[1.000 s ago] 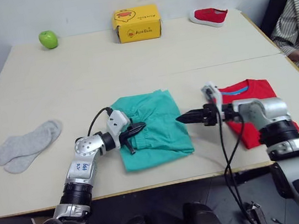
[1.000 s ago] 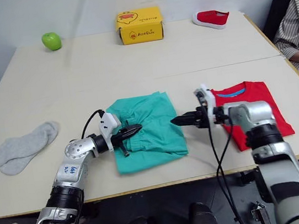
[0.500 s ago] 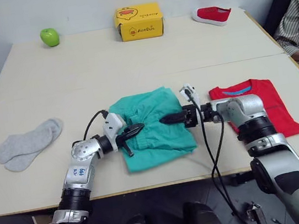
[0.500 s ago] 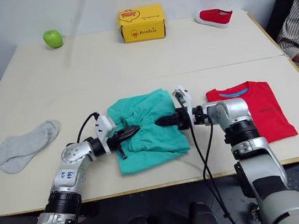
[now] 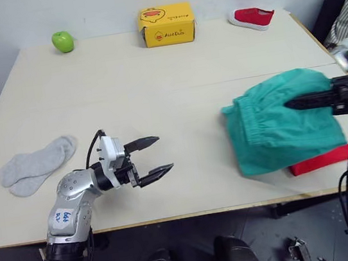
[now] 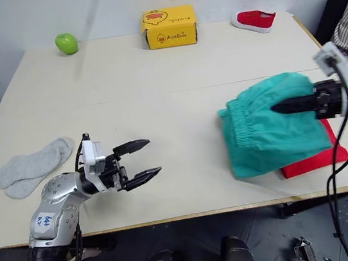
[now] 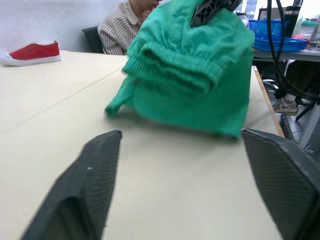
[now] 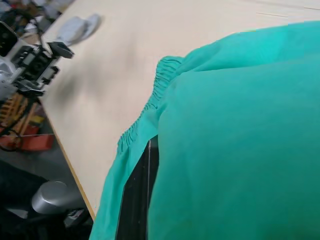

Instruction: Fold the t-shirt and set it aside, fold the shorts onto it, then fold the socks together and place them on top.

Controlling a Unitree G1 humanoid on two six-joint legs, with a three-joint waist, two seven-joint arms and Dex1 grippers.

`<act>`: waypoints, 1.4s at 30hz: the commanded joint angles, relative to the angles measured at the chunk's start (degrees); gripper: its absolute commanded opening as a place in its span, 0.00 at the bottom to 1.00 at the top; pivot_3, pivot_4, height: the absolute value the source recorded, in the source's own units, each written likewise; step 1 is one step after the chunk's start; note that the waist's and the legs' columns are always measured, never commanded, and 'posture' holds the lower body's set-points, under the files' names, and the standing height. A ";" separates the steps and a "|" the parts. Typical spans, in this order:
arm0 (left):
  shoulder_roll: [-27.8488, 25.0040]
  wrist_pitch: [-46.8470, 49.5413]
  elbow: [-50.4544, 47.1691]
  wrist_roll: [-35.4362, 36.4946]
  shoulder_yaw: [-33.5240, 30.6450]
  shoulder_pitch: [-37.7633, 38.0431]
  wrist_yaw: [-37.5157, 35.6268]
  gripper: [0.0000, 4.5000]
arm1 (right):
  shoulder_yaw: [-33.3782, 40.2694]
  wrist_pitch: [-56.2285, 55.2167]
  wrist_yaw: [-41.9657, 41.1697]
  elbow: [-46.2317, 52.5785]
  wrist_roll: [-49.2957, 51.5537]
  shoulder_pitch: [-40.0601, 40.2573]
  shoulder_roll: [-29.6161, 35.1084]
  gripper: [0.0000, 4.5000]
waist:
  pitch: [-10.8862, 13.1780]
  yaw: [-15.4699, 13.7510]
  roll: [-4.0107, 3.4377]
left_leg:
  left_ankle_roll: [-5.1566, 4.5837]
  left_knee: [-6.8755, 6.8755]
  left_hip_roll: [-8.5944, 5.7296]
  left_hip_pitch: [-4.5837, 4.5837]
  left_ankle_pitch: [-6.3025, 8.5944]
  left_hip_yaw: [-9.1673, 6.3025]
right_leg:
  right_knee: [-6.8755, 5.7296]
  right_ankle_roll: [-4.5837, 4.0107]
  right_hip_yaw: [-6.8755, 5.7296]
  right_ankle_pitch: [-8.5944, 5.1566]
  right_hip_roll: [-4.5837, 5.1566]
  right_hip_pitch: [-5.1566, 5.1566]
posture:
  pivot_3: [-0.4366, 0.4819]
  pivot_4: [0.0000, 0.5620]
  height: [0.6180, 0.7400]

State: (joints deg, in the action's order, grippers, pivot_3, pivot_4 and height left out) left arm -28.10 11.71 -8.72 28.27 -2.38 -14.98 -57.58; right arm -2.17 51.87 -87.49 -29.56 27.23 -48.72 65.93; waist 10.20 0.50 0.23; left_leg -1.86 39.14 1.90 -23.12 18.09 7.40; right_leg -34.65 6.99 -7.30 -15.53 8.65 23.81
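The shorts (image 5: pixel 281 130) hung draped over the t-shirt (image 5: pixel 321 160), evidently carried there to stack them. The right gripper's (image 5: pixel 303 102) fingers lay pinched together on the teal fabric's upper fold. The left gripper (image 5: pixel 148 157) hovered released above the bare bench (image 5: pixel 154 81), fingers spread wide, holding nothing, with the socks (image 5: pixel 35 167) lying behind its wrist.

Shorts (image 5: pixel 281 124): moved from worktop centre to the right side, now draped over the t-shirt (image 5: pixel 321 160) (only its near red edge shows). Right gripper (image 5: pixel 295 104): carried across with them, fingers pinching the fabric. Left gripper (image 5: pixel 152 155): released the shorts, fingers now spread, withdrawn over bare worktop (image 5: pixel 181 90).
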 commanded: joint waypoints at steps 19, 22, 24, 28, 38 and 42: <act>-6.29 2.32 -8.77 3.17 -5.07 6.44 0.59 1.00 | -0.50 -43.42 12.00 -37.38 -20.95 -3.06 -2.46 0.24 | 0.23 0.53 -0.47 | 0.07 0.01 0.00 0.02 -0.05 0.13 | -0.07 0.01 0.09 0.00 -0.03 0.04 | 0.48 0.27 1.00; -6.62 2.13 -6.40 2.95 -5.23 4.95 -0.02 1.00 | 0.92 -45.63 11.10 -35.24 -21.35 -1.89 -0.11 0.47 | 0.22 0.37 -0.49 | 0.06 0.02 -0.01 0.02 -0.08 0.15 | -0.09 0.01 0.10 0.01 -0.03 0.03 | 0.48 0.27 1.00; -6.87 1.61 -4.99 2.84 -5.37 4.73 -0.73 1.00 | 2.21 -48.14 11.19 -33.69 -21.34 -0.97 1.96 0.63 | 0.27 0.43 -0.58 | 0.06 0.02 -0.01 0.04 -0.08 0.17 | -0.09 0.02 0.12 0.01 -0.03 0.03 | 0.48 0.27 1.00; -7.13 1.24 -2.65 2.74 -5.68 4.45 -1.16 1.00 | 6.80 -57.33 15.58 -30.30 -20.68 -0.15 5.03 0.96 | 0.37 0.68 -0.75 | 0.06 0.02 -0.02 0.06 -0.08 0.27 | -0.09 0.03 0.13 0.01 -0.04 0.04 | 0.48 0.27 1.00; -7.89 -1.54 2.86 1.30 -7.79 3.90 -1.21 1.00 | 16.04 -49.58 19.96 9.23 -9.93 17.42 -1.83 0.99 | 0.38 1.07 -0.72 | 0.11 -0.01 0.10 0.25 -0.08 0.30 | -0.22 0.03 0.29 0.01 -0.08 0.01 | 0.48 0.27 1.00; -8.06 -3.50 4.43 0.49 -10.34 5.42 -0.09 1.00 | 16.43 -44.42 24.69 26.11 -5.97 26.37 -9.61 0.99 | 0.38 0.83 -0.71 | 0.11 0.00 0.12 0.35 -0.08 0.26 | -0.26 0.03 0.29 0.01 -0.07 -0.08 | 0.48 0.27 1.00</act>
State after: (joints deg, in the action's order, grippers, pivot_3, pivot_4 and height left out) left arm -35.31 9.57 -3.91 28.90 -10.61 -10.35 -58.22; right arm 12.39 6.78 -64.43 -8.68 19.54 -22.73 55.88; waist 10.58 1.33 -0.48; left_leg -1.76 39.13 2.00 -22.78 18.02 7.67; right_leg -34.91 7.02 -6.99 -15.52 8.60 23.74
